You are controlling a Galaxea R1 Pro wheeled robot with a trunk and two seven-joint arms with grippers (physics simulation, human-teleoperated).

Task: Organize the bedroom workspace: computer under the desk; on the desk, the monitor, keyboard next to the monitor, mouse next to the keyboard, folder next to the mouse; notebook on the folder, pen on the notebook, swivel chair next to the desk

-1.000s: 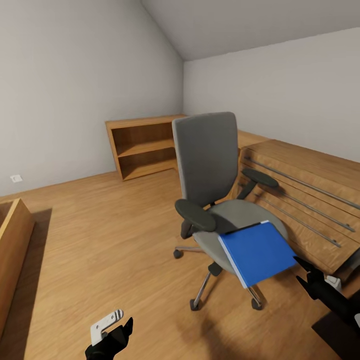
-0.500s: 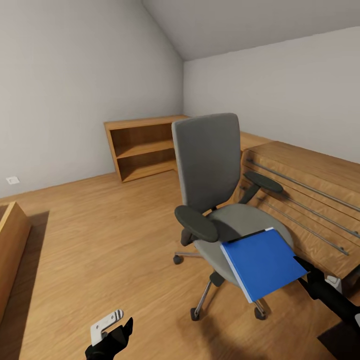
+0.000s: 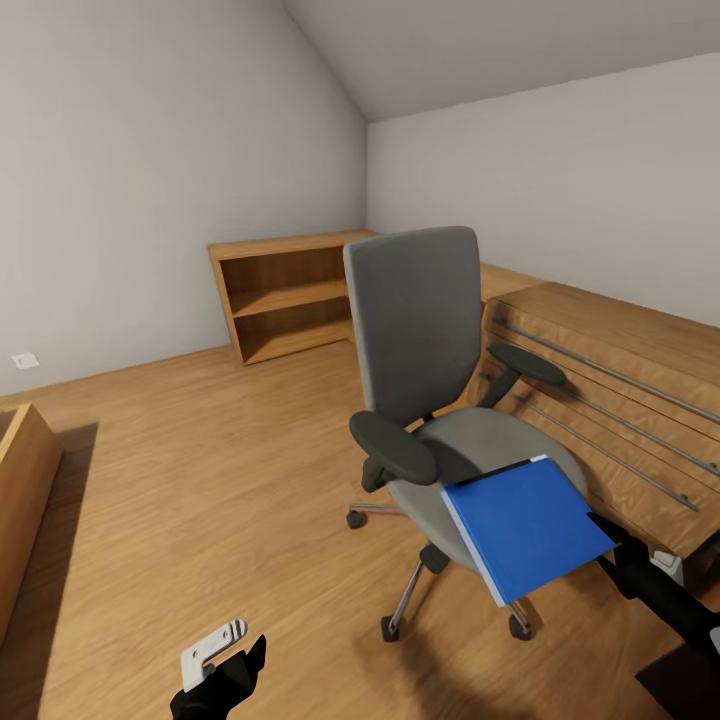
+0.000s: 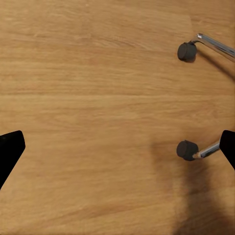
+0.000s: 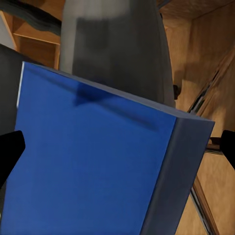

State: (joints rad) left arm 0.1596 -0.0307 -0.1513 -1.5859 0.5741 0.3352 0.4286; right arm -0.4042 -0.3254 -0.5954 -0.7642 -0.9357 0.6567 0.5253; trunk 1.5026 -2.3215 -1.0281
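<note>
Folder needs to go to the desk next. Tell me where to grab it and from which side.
Grip the blue folder at its edge overhanging the front of the swivel chair seat, coming in from the robot's right, where the right gripper sits just off that corner. It lies flat and thin, tilted off the seat, so the free edge probably lets one finger go above and one below.

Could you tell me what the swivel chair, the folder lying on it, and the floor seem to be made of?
The swivel chair looks upholstered in matte grey fabric, with black, probably plastic, armrests and shiny metal base spokes. The folder appears to be smooth blue plastic or coated card: evenly coloured, with a thin white edge. The floor looks like light wood planks with visible grain and a satin finish.
</note>
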